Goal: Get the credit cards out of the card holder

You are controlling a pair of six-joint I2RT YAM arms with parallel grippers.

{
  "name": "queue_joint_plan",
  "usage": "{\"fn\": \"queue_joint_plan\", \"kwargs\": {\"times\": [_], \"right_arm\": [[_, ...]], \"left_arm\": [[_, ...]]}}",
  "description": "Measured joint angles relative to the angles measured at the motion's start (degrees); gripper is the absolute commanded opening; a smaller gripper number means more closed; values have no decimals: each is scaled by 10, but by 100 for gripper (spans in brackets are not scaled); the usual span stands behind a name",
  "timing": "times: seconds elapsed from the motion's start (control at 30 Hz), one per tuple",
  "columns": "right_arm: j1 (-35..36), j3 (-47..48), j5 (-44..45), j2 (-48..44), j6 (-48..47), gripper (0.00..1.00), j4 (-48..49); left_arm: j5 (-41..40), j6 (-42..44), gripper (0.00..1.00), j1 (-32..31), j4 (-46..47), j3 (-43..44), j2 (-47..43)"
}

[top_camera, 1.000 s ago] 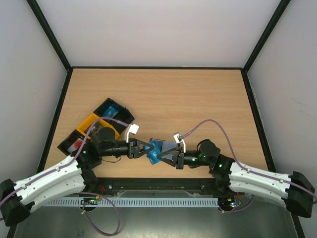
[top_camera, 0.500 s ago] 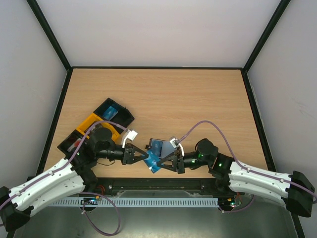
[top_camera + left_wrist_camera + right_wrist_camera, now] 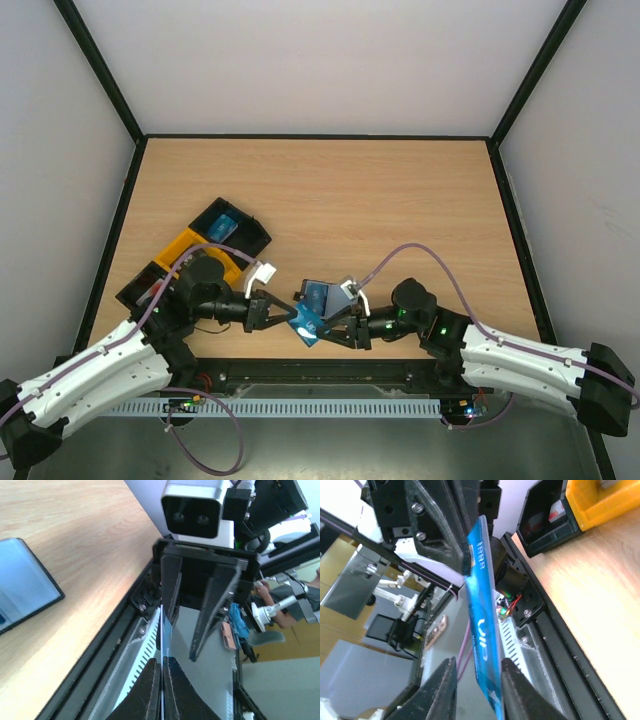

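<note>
A blue credit card (image 3: 307,327) with pale markings hangs in the air over the table's near edge. My left gripper (image 3: 292,316) is shut on one end of it; in the left wrist view the card (image 3: 163,640) shows edge-on between the closed fingers (image 3: 150,690). My right gripper (image 3: 326,330) faces it, open, its jaws on either side of the card (image 3: 482,630), which rests against one finger (image 3: 517,690). The card holder (image 3: 322,296), black with a grey-blue panel, lies flat on the table just behind both grippers, held by neither. It also shows in the left wrist view (image 3: 20,587).
Black-and-orange open trays (image 3: 180,250) stand on the left of the table, one with a blue item (image 3: 225,222) and one with a reddish item (image 3: 160,290). A black rail (image 3: 320,372) runs along the table's near edge under the grippers.
The blue card has come away from the card holder, which now lies on the table. My left gripper has moved a little toward the table's near edge with the card, and the right jaws stand open around it.
</note>
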Motion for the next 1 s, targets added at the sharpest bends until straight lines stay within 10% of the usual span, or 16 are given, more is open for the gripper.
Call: {"fn": "queue_joint_plan", "kwargs": {"times": [0.33,1.0], "right_arm": [[0,4,97,-38,-10,99,-23],[0,-3,202,-10,50,98,14]], "left_arm": [[-129,-5,3,12,-25,12,-4],[-551,-118,3,70,-16,15,46]]}}
